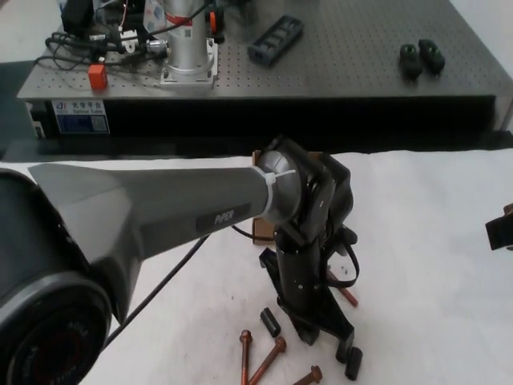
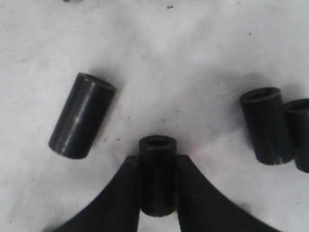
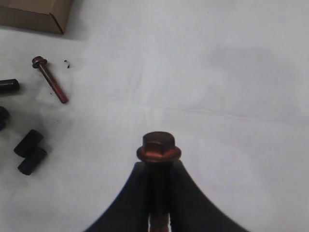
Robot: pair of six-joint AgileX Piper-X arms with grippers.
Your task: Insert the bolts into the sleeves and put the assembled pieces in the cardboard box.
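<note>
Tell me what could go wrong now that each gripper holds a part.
1. The right gripper holds the bolt head outward, shank inside the grip; presenting the shank may be awkward.
2. The sleeve in the left gripper has a narrow bore; misalignment could jam it.
3. Loose sleeves beside it could get knocked.

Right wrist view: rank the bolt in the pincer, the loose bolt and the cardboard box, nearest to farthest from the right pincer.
From the right pincer:
1. Held bolt: clamped between the fingers, head sticking out past them.
2. Loose bolt: lying on the white cloth, off to one side, short of the box.
3. Cardboard box: beyond the loose bolt, farthest.
</note>
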